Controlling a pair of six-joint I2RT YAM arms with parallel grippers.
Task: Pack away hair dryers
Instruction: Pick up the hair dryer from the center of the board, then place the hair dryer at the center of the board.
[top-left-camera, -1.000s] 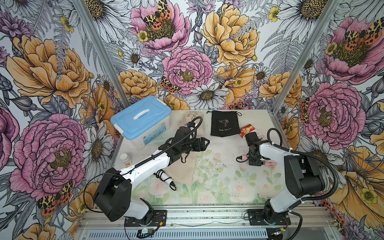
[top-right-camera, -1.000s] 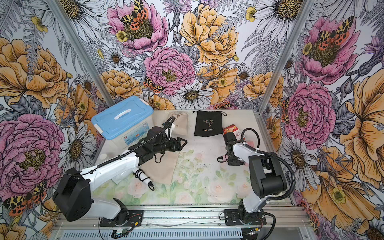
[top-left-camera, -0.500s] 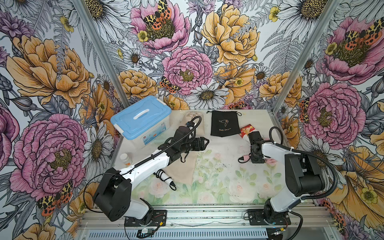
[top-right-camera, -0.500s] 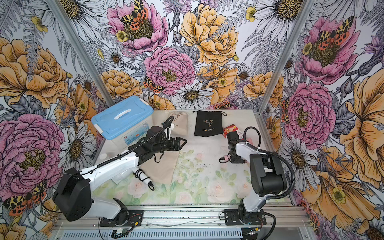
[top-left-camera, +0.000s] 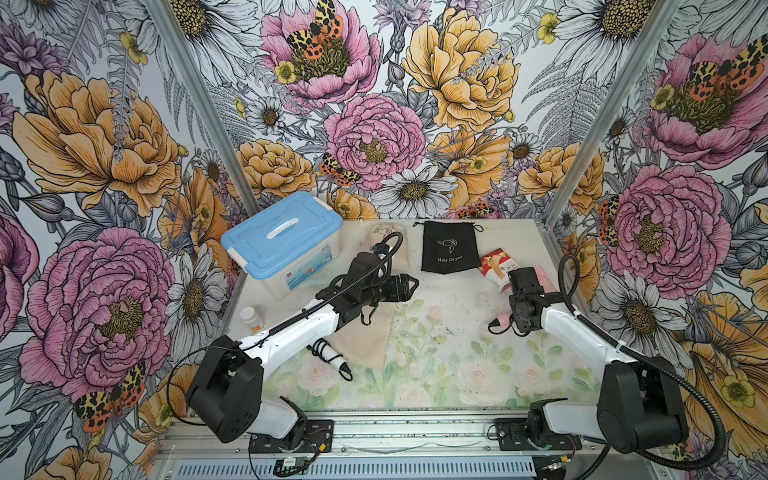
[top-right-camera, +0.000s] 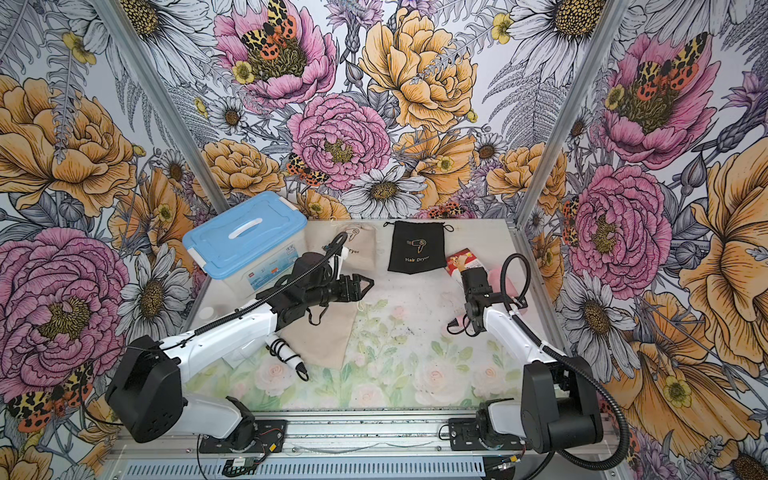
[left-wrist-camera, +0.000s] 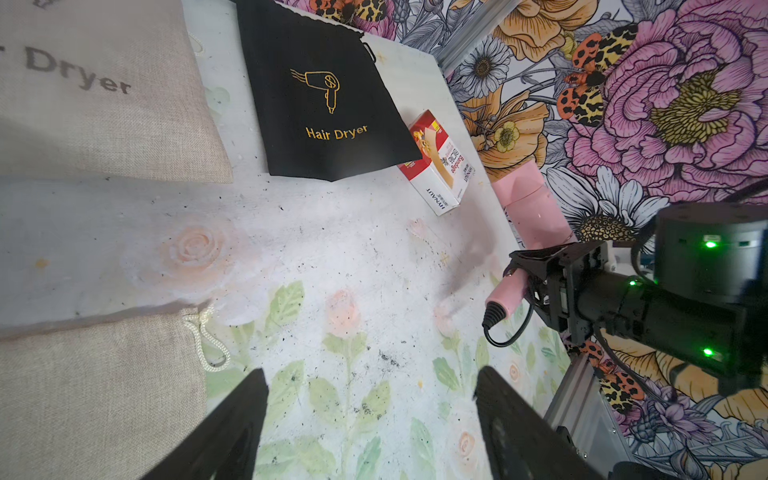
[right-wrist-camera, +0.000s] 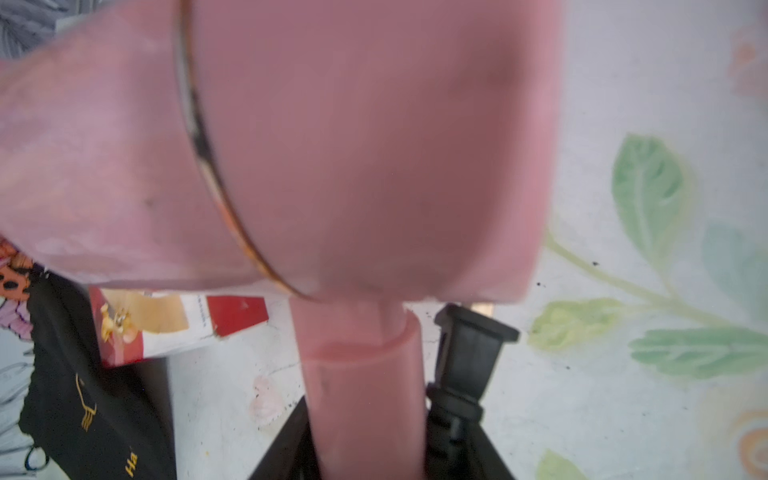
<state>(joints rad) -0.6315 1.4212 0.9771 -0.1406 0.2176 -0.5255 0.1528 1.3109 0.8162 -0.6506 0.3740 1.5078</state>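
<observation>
Forward, right end effector (left-wrist-camera: 527, 283) around pink dryer (left-wrist-camera: 534, 216).

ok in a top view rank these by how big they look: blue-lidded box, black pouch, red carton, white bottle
1. blue-lidded box
2. black pouch
3. red carton, partly hidden
4. white bottle, clearly smallest

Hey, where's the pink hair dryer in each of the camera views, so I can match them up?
Top view: pink hair dryer at right, just right of the red-and-white box.
Top view: same place, beside the box.
Left wrist: past the box, body showing, handle in the right gripper.
Right wrist: close up, filling most of the picture; box behind it.
Shared landmark: the red-and-white box, in all four.
</observation>
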